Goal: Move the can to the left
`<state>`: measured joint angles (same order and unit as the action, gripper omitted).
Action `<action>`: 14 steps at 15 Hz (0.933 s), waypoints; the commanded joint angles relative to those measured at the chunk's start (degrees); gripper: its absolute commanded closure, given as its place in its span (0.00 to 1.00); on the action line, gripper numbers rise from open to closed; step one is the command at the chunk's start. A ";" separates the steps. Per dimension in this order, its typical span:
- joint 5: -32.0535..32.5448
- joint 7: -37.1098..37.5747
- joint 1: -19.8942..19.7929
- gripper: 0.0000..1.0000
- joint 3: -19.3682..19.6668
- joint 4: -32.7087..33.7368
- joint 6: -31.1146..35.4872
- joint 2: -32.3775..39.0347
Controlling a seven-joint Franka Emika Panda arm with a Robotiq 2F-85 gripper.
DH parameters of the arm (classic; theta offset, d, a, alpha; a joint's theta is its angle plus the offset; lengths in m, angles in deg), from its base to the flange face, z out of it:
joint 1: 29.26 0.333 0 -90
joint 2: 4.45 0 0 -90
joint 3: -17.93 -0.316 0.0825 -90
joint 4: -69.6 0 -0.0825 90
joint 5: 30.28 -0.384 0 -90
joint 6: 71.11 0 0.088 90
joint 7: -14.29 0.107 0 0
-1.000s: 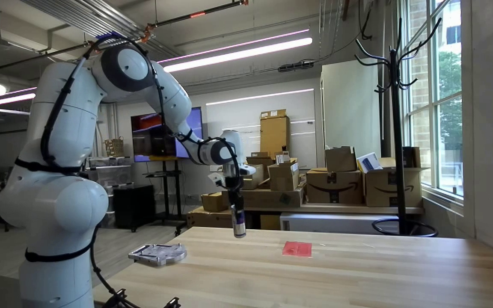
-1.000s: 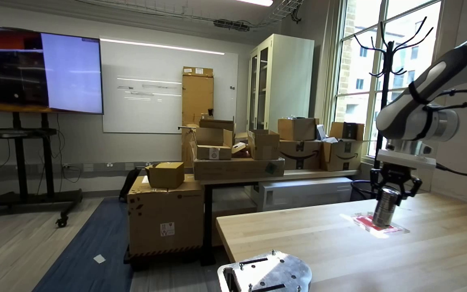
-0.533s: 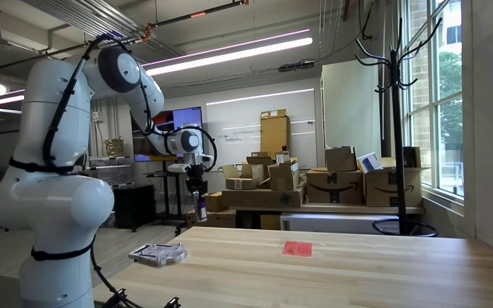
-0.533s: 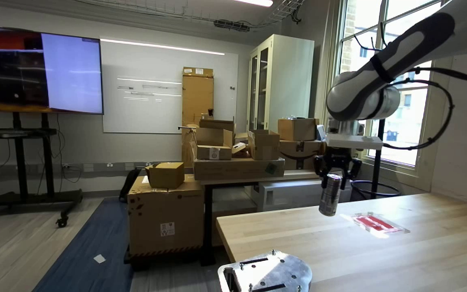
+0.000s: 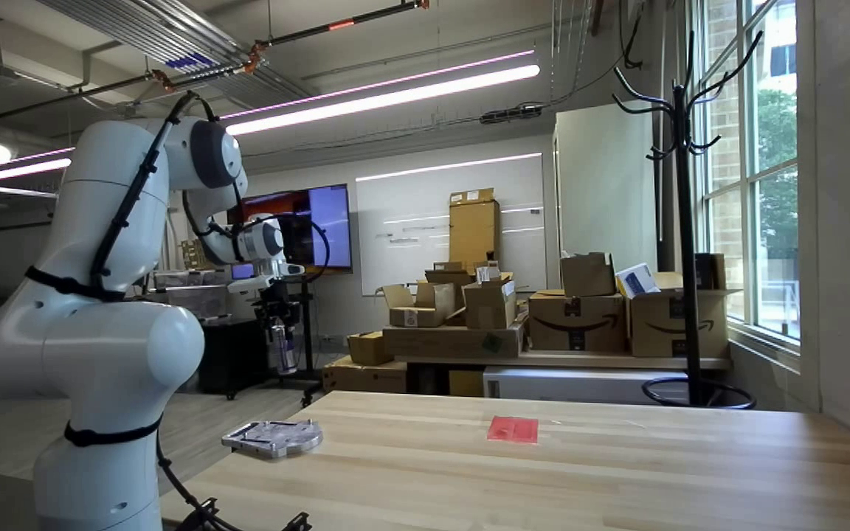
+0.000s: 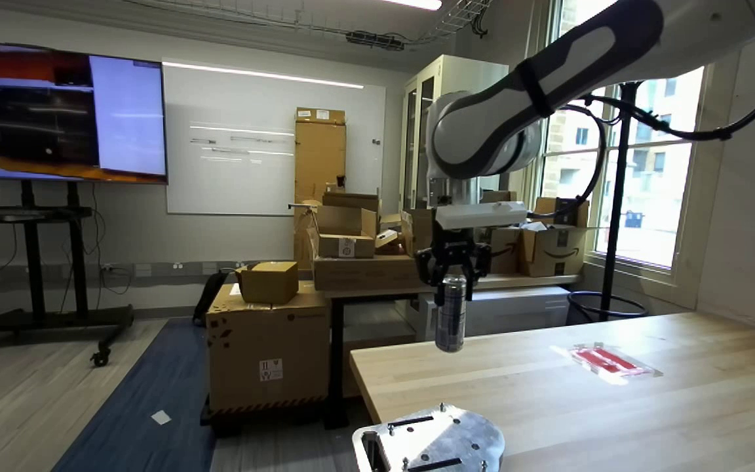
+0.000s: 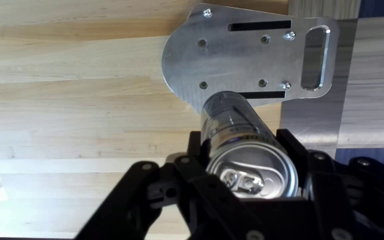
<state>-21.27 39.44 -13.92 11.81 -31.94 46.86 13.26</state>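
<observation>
The can (image 6: pixel 451 324) is slim, with a silvery top and a dark printed body. It hangs in the air in my gripper (image 6: pixel 454 282), nearly upright and a little tilted. In the other exterior picture, the can (image 5: pixel 285 352) and the gripper (image 5: pixel 278 324) show left of the table's far left corner. In the wrist view the gripper's (image 7: pixel 240 138) two black fingers are closed on the can's (image 7: pixel 230 116) upper part, with its pull-tab lid facing the camera. Its lower end overlaps the metal plate's near edge in that view.
A flat metal plate (image 5: pixel 274 436) lies at the table's left edge; it also shows in the wrist view (image 7: pixel 235 63). A flat red patch (image 5: pixel 512 429) lies on the wooden table (image 5: pixel 617 472). Cardboard boxes (image 6: pixel 266 354) stand beyond the table. A coat rack (image 5: pixel 683 243) stands behind.
My gripper has carried the can to the left in both exterior views, away from the red patch area. In an exterior view it also appears higher. The plate and patch have not moved.
</observation>
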 commanded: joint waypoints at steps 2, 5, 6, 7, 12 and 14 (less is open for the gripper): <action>0.16 -3.13 1.35 0.67 0.03 10.71 -4.02 10.84; -1.12 -4.31 0.90 0.67 0.79 13.44 -3.88 15.10; -1.60 -4.64 0.53 0.67 1.07 13.36 -3.50 15.72; -1.96 -4.80 0.40 0.67 1.36 13.62 -3.29 16.43; -4.32 -5.66 -0.40 0.67 1.57 11.58 -1.34 16.37; -5.47 -6.02 -0.47 0.67 1.28 9.87 0.11 15.48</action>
<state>-24.66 35.39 -13.63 13.86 -20.87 46.18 30.23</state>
